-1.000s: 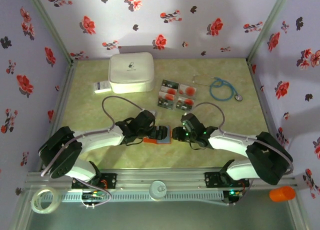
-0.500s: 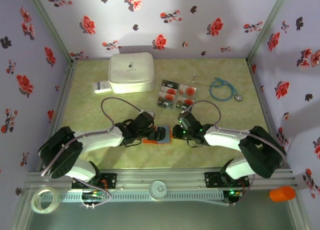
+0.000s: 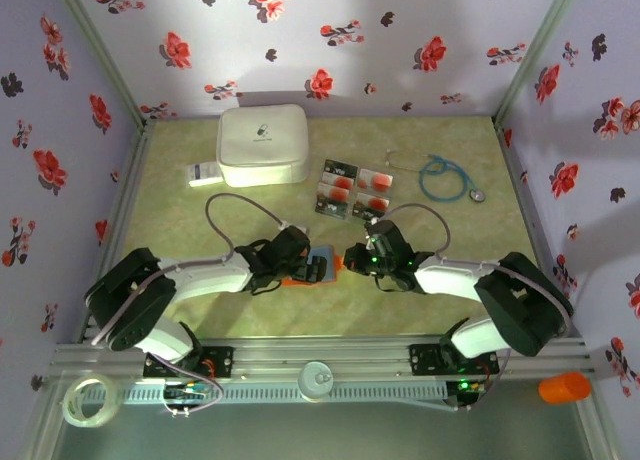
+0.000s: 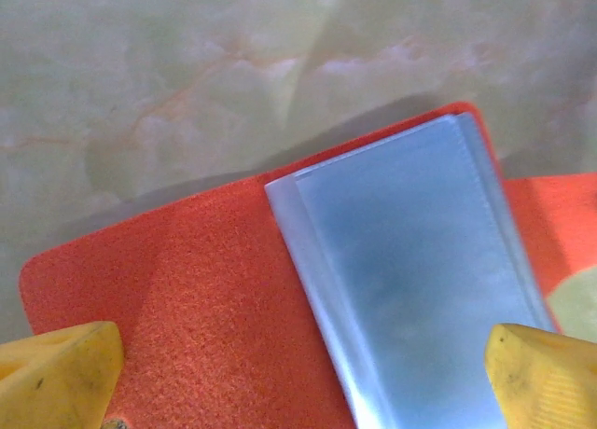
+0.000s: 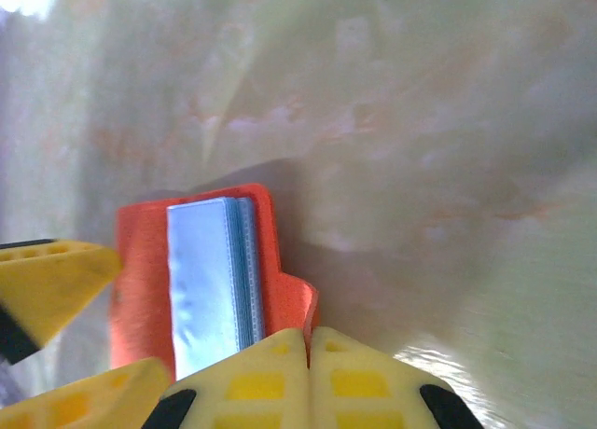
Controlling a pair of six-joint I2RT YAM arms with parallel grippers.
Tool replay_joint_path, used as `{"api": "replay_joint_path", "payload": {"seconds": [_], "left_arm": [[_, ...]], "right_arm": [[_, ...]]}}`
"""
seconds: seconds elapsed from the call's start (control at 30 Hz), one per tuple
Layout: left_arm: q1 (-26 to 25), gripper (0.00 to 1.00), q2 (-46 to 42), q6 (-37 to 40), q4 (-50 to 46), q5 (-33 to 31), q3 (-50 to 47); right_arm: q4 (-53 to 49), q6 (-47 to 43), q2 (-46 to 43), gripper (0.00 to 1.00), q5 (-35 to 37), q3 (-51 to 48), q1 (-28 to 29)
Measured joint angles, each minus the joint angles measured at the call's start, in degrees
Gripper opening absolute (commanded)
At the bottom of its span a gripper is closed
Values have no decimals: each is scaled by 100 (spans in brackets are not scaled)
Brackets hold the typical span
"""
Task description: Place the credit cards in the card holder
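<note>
Saw holder [image 3: 312, 272] lying open at mid table [image 3: 170, 210], blue sleeves [image 4: 410, 280] up, between the two grippers. Found left gripper [image 4: 303, 378] released wide, fingers straddling the holder at 7 and 5 o'clock in its wrist view. Found right gripper [image 5: 308, 354] clenched, tips pressed together, holder's orange corner touching them at 12 o'clock; could not tell whether pinched. Noted cards [image 3: 352, 190] grouped at 1 o'clock from the holder, apart from both grippers.
</note>
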Motion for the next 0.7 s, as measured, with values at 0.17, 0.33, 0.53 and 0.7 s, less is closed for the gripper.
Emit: {"api": "replay_joint_path", "payload": {"seconds": [0.17, 0.33, 0.53, 0.7], "left_arm": [[4, 100, 157, 192, 2, -240, -24], [4, 100, 240, 304, 85, -369, -24], [4, 100, 258, 393, 133, -431, -24], [9, 100, 258, 437, 127, -435, -24]], "right_arm": [[717, 369, -7, 0, -387, -166, -87], [1434, 789, -9, 0, -673, -409, -170], [1827, 1056, -9, 0, -807, -531, -214], [1633, 1005, -15, 0, -697, -540, -229]]}}
